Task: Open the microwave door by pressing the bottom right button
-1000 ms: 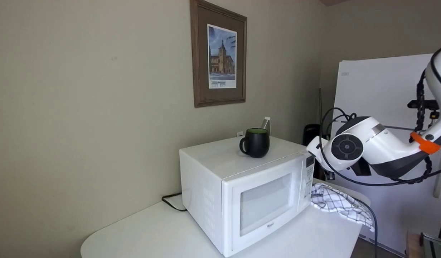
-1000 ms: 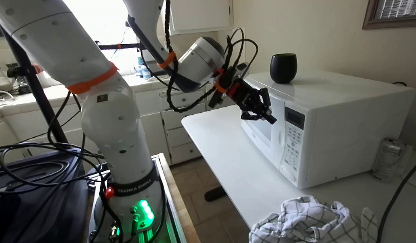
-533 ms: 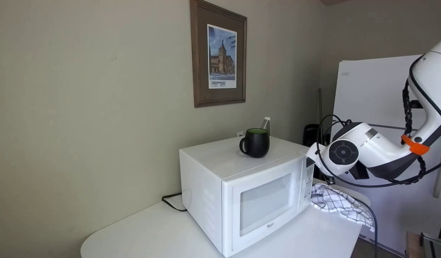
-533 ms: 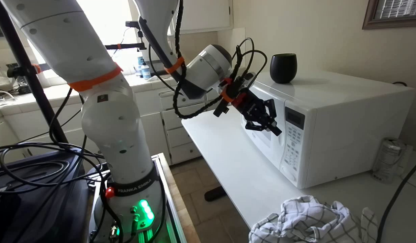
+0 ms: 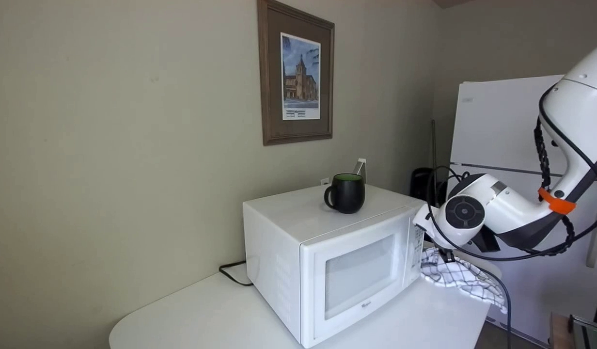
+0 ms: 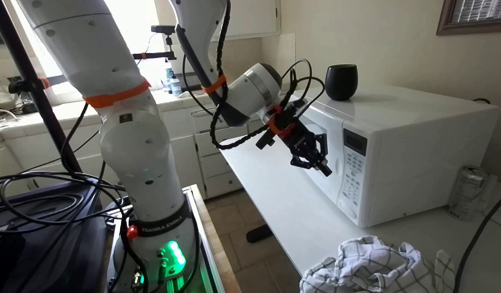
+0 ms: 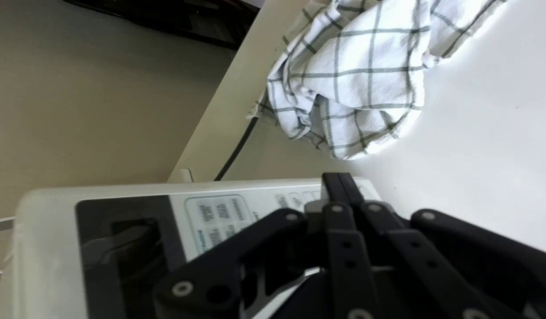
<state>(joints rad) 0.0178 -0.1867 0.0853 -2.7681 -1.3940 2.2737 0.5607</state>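
tabletop: carries the same layout as a second ago; nothing on it has shifted, so the target should hold its place.
arm: leans further toward the front of the appliance than a second ago, wrist lower in both exterior views; this reads as an approach, the press itself yet to come.
microwave: stands on the tabletop, unmoved.
microwave door: closed, as before; the goal remains unmet.
cloth: checked and crumpled, on the tabletop near the control end of the microwave, unchanged and probably no hindrance.
control strip: upright beside the microwave door; in the wrist view its lower end is partly hidden by black metalwork.
end effector: drawn together, nothing clamped in it, slanting downward; its tip is lower than a second ago, near the control strip, with no contact to be made out. Drawn together like this, it suits pushing.
mug: black, upright on top of the microwave, unmoved; a hard shove might jolt it.
button: at the foot of the control strip, lower than the tip in an exterior view; more descent, then an inward push, seems called for. Landing high could hit a keypad key.
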